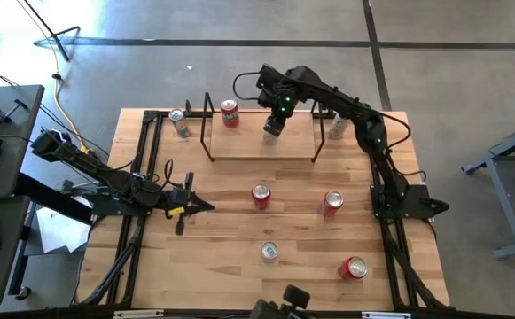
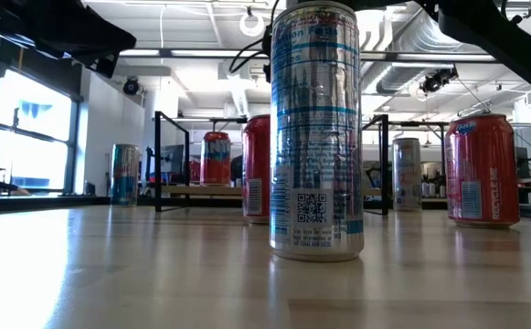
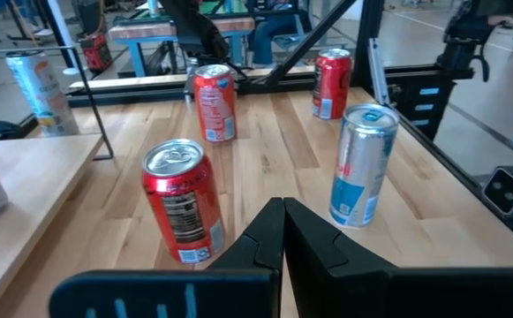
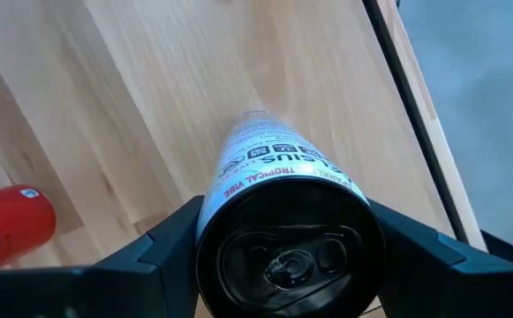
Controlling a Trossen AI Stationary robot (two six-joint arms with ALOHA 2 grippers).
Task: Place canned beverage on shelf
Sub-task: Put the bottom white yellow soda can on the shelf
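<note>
Right gripper (image 4: 282,243) fingers pinch a white can (image 4: 274,177) between them, above the shelf (image 1: 261,146); label reads "TROPICAL VIBE". Left gripper (image 3: 282,238) fingers pressed together, holding nothing

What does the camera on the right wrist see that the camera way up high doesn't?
Only the right wrist view shows the can from close up: its dark top with the pull tab, and the right gripper closed around its sides.

Only the high view shows the whole table, the left gripper waiting shut at the left side, and more cans standing around the table, like the silver can.

Both show the right gripper holding its can over the shelf, and the red can on the shelf.
</note>
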